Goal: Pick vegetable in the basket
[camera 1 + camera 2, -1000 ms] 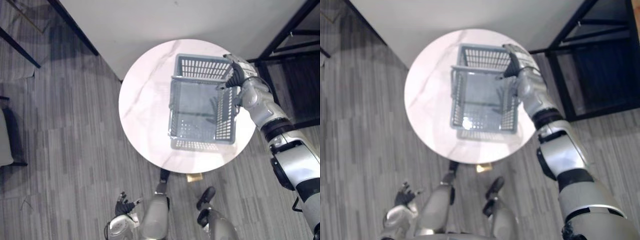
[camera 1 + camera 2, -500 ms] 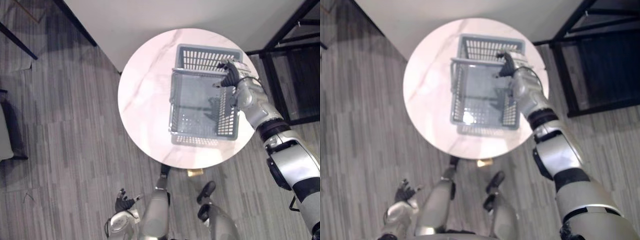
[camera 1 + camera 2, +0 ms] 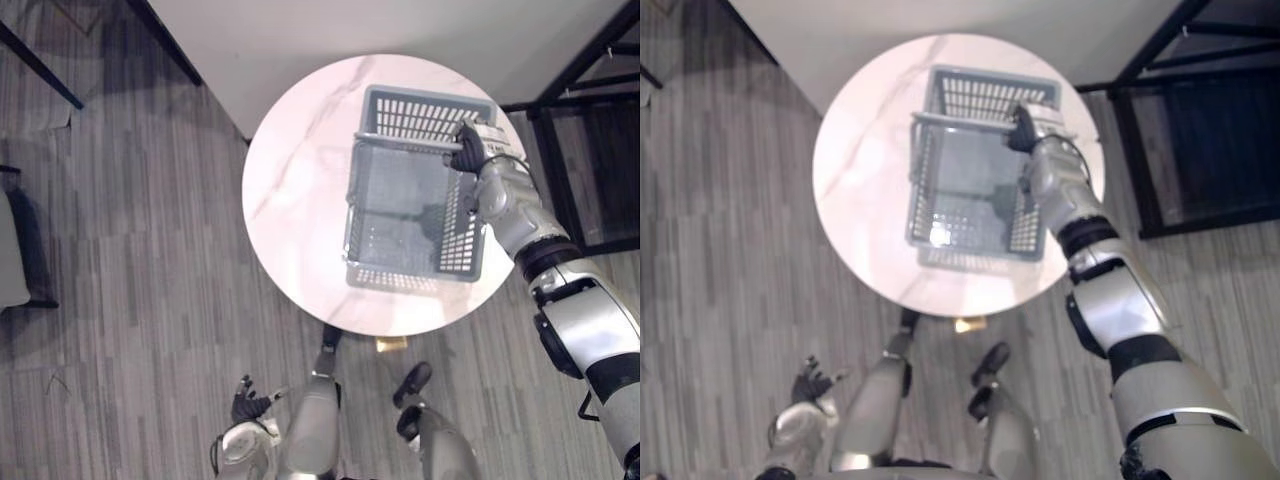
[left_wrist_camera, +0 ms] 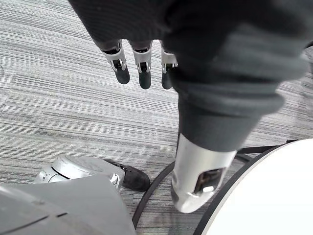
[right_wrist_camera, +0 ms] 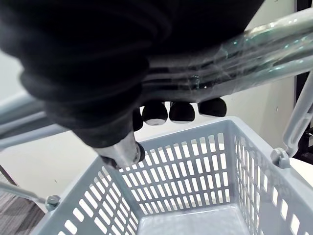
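Basket [image 3: 425, 116] apparently rests on right half of table [image 3: 300, 200].

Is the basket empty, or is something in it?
Empty: the basket has a bare grey floor, seen from above and in the right wrist view.

Grey plank floor [image 3: 130, 250], round pale marbled table [image 3: 300, 200], whitish wall [image 3: 350, 30], perhaps black shelving [image 3: 1210, 150] alongside.

Bright even light, soft shadow inside basket [image 3: 420, 120], table [image 3: 290, 200] glaring
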{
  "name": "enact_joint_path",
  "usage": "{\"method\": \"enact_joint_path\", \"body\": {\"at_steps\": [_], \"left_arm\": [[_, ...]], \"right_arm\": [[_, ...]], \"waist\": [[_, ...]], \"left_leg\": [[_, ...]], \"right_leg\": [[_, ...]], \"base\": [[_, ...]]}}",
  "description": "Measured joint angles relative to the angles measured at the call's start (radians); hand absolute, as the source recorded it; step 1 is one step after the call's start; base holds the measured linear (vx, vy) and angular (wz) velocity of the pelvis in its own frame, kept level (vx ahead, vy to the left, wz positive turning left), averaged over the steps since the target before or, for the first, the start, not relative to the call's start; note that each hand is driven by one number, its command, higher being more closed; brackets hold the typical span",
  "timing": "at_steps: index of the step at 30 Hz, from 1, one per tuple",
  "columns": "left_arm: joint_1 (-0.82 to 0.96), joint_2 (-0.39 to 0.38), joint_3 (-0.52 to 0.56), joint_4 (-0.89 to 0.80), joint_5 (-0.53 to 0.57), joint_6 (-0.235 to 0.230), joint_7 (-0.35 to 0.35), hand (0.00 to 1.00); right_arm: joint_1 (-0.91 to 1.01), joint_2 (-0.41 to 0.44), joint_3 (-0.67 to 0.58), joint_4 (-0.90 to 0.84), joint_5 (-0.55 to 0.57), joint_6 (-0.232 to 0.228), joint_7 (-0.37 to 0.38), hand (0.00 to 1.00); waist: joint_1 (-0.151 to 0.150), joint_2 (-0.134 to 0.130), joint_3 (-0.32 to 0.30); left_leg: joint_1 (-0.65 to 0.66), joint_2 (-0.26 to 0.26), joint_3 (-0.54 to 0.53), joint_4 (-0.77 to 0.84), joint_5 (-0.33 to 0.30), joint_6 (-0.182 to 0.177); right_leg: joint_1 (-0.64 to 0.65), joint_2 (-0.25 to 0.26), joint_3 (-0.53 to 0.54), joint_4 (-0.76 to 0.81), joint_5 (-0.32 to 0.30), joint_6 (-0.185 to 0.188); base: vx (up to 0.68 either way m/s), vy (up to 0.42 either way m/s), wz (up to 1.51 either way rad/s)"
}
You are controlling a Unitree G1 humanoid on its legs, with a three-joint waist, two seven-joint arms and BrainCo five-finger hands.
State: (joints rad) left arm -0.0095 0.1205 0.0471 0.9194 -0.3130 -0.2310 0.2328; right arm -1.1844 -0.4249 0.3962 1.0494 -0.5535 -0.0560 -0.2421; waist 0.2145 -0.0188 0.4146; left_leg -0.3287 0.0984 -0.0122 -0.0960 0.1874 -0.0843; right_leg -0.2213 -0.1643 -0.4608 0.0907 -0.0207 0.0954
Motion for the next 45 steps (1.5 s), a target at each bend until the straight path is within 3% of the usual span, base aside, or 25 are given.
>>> {"method": "enact_joint_path", "body": {"at_steps": [9,16,19,22,24,27,31,38,45], "left_arm": [[-0.027,0.0,-0.003,0.0,0.001,0.0,0.001,0.0],[-0.027,-0.003,0.056,-0.001,0.01,0.039,0.001,0.0],[-0.025,0.002,0.093,0.004,0.021,0.049,0.0,0.0],[-0.022,0.013,0.119,0.036,0.055,0.069,-0.002,0.0],[0.004,0.02,0.119,0.04,0.07,0.082,-0.008,0.0],[0.035,0.021,0.119,0.044,0.102,0.088,-0.016,0.0],[0.065,0.021,0.118,0.079,0.14,0.092,-0.023,0.0],[0.124,0.019,0.113,0.081,0.179,0.109,-0.049,0.0],[0.136,0.018,0.099,0.117,0.185,0.109,-0.068,0.0]], "right_arm": [[0.011,-0.008,0.007,-0.02,-0.036,0.008,0.002,1.0],[0.132,-0.057,0.143,-0.37,-0.079,0.009,0.08,1.0],[0.189,-0.113,0.164,-0.544,-0.076,-0.028,0.102,1.0],[0.246,-0.132,0.163,-0.656,-0.073,-0.061,0.123,1.0],[0.345,-0.156,0.163,-0.74,-0.064,-0.088,0.139,1.0],[0.433,-0.172,0.16,-0.794,-0.057,-0.102,0.159,1.0],[0.568,-0.191,0.101,-0.851,-0.054,-0.125,0.165,1.0],[0.807,-0.318,0.027,-0.859,0.013,-0.137,0.183,1.0],[0.99,-0.362,-0.118,-0.86,0.012,-0.155,0.203,1.0]], "waist": [[0.005,0.004,0.002],[-0.025,0.0,0.0],[-0.054,-0.009,-0.006],[-0.075,-0.035,-0.028],[-0.079,-0.061,-0.084],[-0.091,-0.074,-0.142],[-0.13,-0.07,-0.184],[-0.16,-0.041,-0.264],[-0.186,-0.011,-0.284]], "left_leg": [[0.005,-0.003,-0.002,0.0,0.004,0.002],[0.064,-0.001,0.031,0.0,0.004,0.002],[0.09,0.004,0.037,0.0,0.002,0.0],[0.112,0.016,0.067,0.0,-0.006,-0.008],[0.129,0.027,0.091,0.0,-0.015,-0.014],[0.145,0.035,0.114,-0.001,-0.023,-0.017],[0.181,0.044,0.141,-0.005,-0.032,-0.018],[0.217,0.05,0.188,-0.003,-0.047,-0.026],[0.233,0.051,0.217,-0.003,-0.055,-0.03]], "right_leg": [[-0.002,-0.007,0.0,0.018,-0.007,0.001],[0.039,-0.008,0.032,0.016,-0.007,0.001],[0.06,-0.005,0.038,0.015,-0.007,0.001],[0.066,0.005,0.07,0.014,-0.006,0.001],[0.068,0.015,0.094,0.011,-0.006,0.0],[0.074,0.025,0.119,-0.002,-0.006,0.0],[0.094,0.034,0.15,-0.009,-0.003,0.004],[0.123,0.047,0.19,-0.054,0.019,0.004],[0.123,0.052,0.22,-0.061,0.026,0.005]], "base": [[0.0,-0.002,0.0],[0.02,-0.027,-0.11],[-0.01,-0.022,-0.09],[-0.03,-0.011,-0.27],[-0.01,-0.037,-0.33],[0.0,-0.034,-0.26],[-0.03,-0.019,-0.25],[-0.01,-0.006,-0.18],[-0.02,0.0,-0.12]]}}
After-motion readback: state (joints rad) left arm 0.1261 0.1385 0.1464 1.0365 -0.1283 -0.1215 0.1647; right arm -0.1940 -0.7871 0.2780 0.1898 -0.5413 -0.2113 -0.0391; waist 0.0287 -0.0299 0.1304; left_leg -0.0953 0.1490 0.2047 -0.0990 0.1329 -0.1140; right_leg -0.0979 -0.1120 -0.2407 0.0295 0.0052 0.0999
